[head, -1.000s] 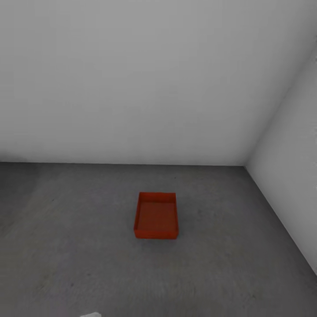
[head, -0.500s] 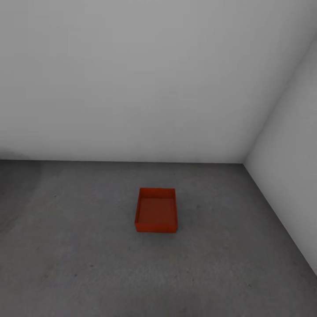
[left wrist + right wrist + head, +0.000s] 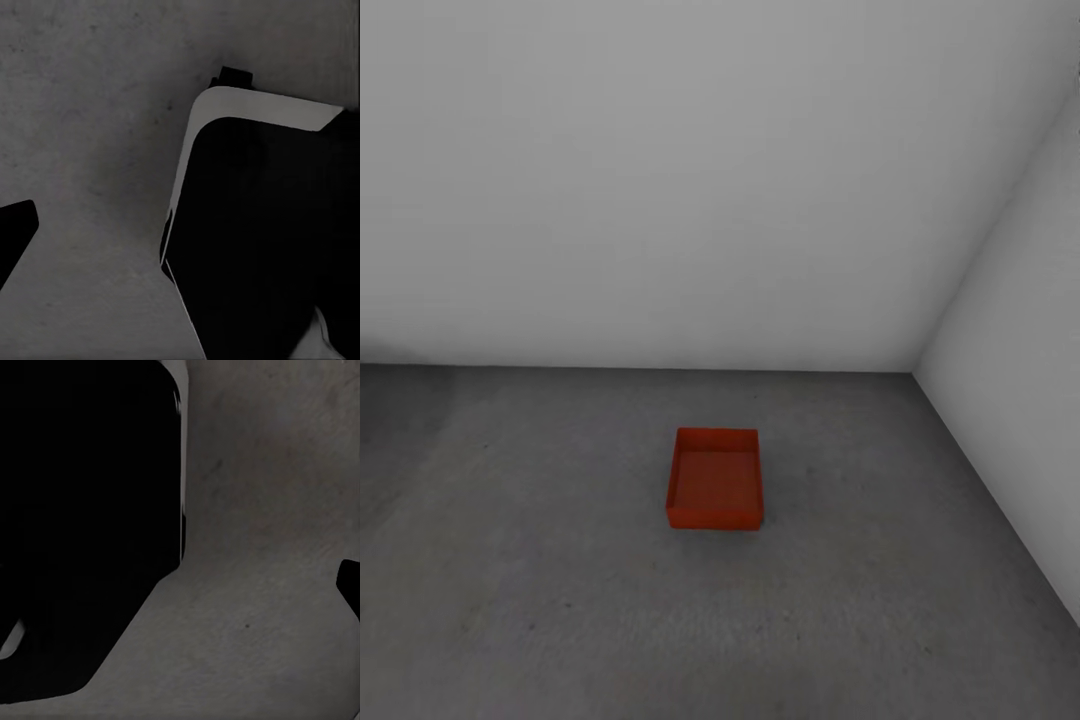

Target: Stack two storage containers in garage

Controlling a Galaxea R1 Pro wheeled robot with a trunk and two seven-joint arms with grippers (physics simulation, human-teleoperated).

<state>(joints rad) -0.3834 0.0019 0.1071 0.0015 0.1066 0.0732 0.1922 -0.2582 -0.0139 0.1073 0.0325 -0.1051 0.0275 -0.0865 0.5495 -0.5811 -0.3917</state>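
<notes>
One orange-red storage container (image 3: 714,490) sits open side up on the dark grey garage floor (image 3: 540,560), near the corner of two white walls. It is empty, and nothing is stacked on it. In the left wrist view, a dark fingertip (image 3: 16,229) of my left gripper shows at the frame's edge over bare floor. The right wrist view has a dark fingertip (image 3: 350,585) of my right gripper at the edge, also over floor. Nothing is held in either gripper. Both hang low beside my black base (image 3: 255,240), away from the container.
A white back wall (image 3: 660,200) meets the floor behind the container, and a side wall (image 3: 1020,420) closes the right. Grey floor stretches to the left and in front of the container. My base (image 3: 82,510) looms large in the right wrist view.
The head view has shifted slightly, so the container sits a little higher in the picture. A pale bit at the bottom edge has left the view. The container itself has not moved.
</notes>
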